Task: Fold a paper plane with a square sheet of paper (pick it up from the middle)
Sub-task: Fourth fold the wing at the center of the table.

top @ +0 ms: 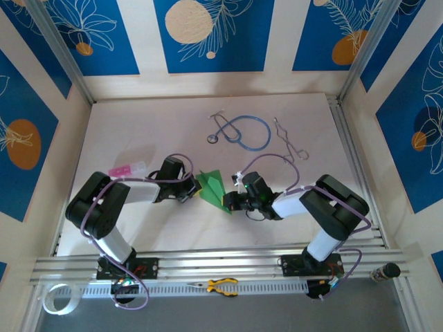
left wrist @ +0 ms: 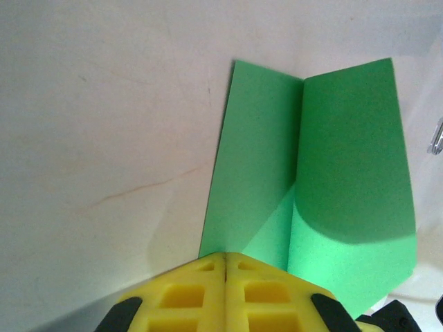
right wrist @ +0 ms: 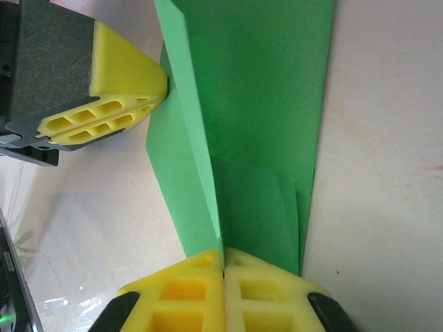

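Top external view: you see a white table [top: 138,131] enclosed by pale walls [top: 214,34] with blue leaf-pattern panels, and aluminium rails [top: 208,265] along the near edge. The green paper [top: 212,187], partly folded, sits at mid-table between the left gripper [top: 190,188] and the right gripper [top: 232,200]. A blue stethoscope [top: 242,131] lies well behind it. A pink and white piece [top: 127,168] lies near the left arm, and yellow-handled pliers [top: 221,285] lie in front of the rails.

Left wrist view: note detail the overhead camera lacks. The green paper [left wrist: 332,173] opens in a shallow V along a centre crease. The left gripper [left wrist: 226,266] has its yellow fingers [left wrist: 183,294] pressed together, clamped on the paper's near corner. A faint reddish scuff marks the table [left wrist: 104,138].

Right wrist view: the right gripper [right wrist: 223,263] is closed on a raised fold of the green paper [right wrist: 263,104], with layered flaps beside it. The left gripper [right wrist: 156,93] nips the opposite edge.
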